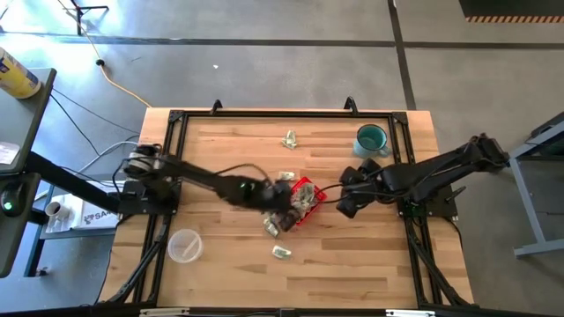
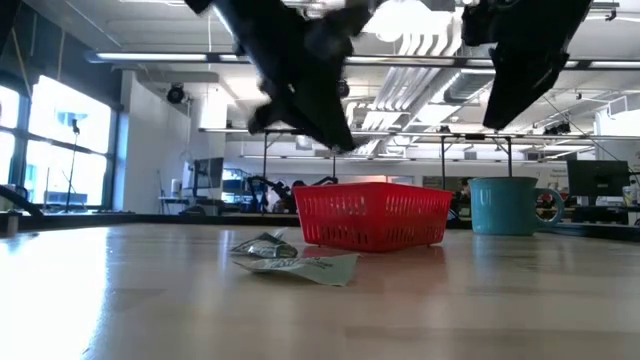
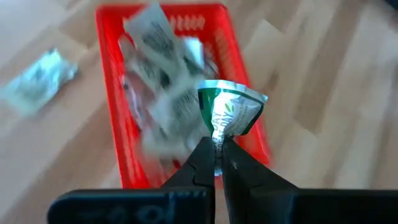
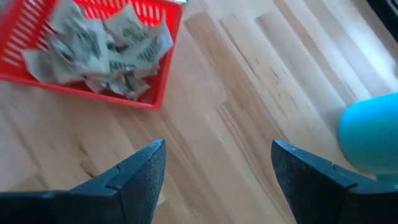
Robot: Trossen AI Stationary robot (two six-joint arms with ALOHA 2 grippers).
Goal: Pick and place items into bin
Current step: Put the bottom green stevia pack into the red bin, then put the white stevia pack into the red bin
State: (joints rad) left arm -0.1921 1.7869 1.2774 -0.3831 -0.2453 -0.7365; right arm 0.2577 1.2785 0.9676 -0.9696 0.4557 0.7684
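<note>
Crumpled green-and-white packets [image 4: 99, 53] fill the red mesh basket [image 4: 163, 37].

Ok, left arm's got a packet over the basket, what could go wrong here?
The left end effector pinches only the packet's corner, so it might slip early. It hangs near the red basket's side wall and could land outside. The basket already holds a heap of packets, so the new one may slide off.

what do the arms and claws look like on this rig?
Both arms are dark, near-black, jointed links. The left claw has two slim, smooth, tapered black fingers. The right claw has wider black fingers with a grainy, textured surface. A dark section sits at the left arm's base.
</note>
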